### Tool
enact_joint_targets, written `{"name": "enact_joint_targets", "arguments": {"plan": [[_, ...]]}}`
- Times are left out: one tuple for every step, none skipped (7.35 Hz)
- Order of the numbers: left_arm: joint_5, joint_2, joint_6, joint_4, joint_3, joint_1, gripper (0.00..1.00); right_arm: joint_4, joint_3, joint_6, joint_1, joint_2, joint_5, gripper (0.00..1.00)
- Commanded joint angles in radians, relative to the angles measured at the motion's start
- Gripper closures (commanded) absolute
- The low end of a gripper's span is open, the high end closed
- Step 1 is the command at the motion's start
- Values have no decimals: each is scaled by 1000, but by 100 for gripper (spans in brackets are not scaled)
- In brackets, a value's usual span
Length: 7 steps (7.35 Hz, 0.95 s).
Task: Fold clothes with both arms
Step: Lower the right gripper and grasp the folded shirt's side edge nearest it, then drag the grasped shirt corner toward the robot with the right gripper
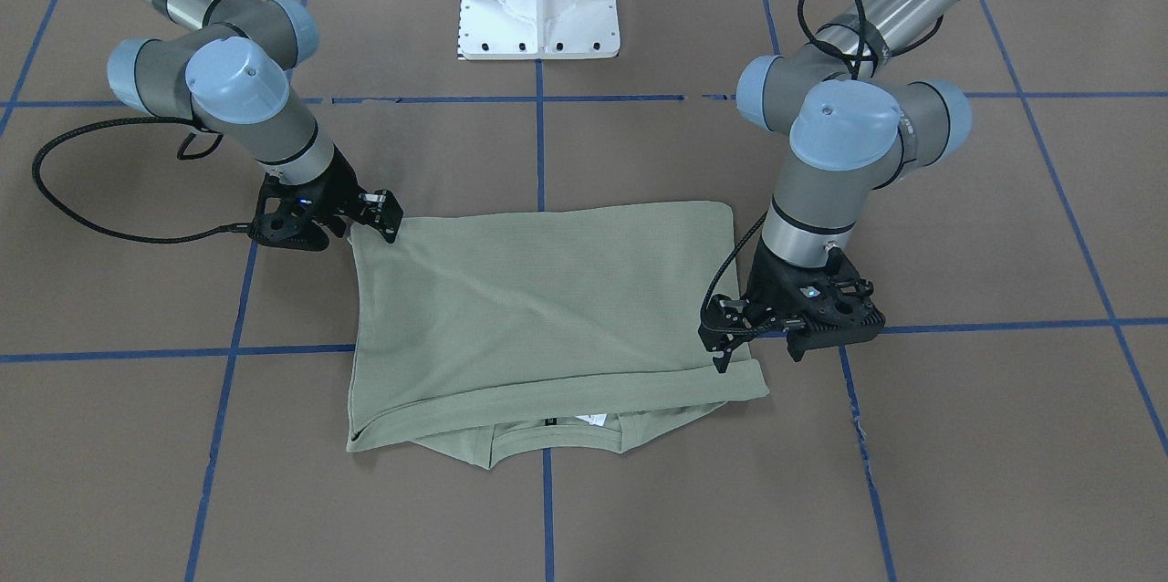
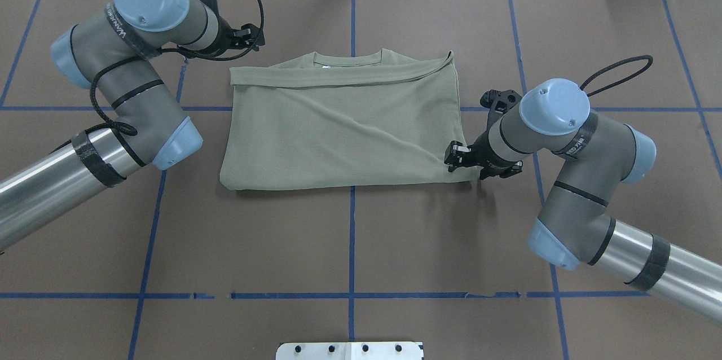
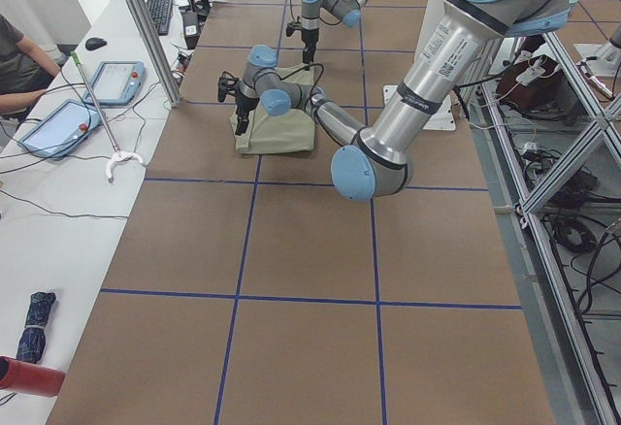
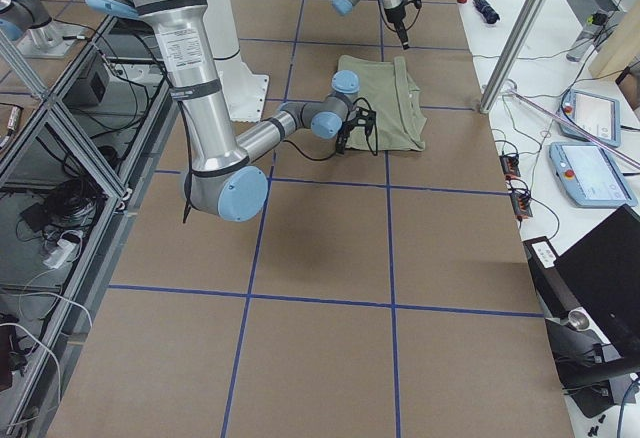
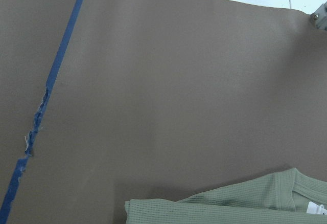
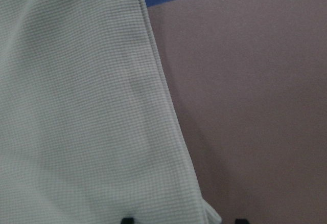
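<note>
Shirt (image 2: 338,128), one: sage-green knit, folded to a rectangle, flat on the counter (image 2: 350,236) between the two tools. Its round neck and one white hang tag (image 2: 326,66) show at the edge nearer the left tool. Arms, two. Right tool (image 2: 454,157), one: jaws wide, astride the shirt's corner, not closed on it. Left tool (image 1: 718,347), one: jaws apart, holding nothing, raised near the neck-end corner.
</note>
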Motion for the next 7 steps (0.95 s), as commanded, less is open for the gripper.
{"name": "enact_joint_targets", "arguments": {"plan": [[0,2,0,1,-20,0,0,4,13,-2,5,0,19,100],[-2,2,0,1,-22,0,0,4,27,0,6,-5,40,100],[0,2,-1,1,-26,0,0,2,39,1,8,-20,43,100],[0,2,-9,1,-34,0,0,1,96,1,8,-79,46,100],[0,2,-11,1,-46,0,0,-4,186,1,6,-170,46,100],[0,9,-14,1,-57,0,0,-9,281,1,-21,-262,51,100],[0,17,-14,1,-78,5,0,-9,346,3,-58,-337,75,100]]}}
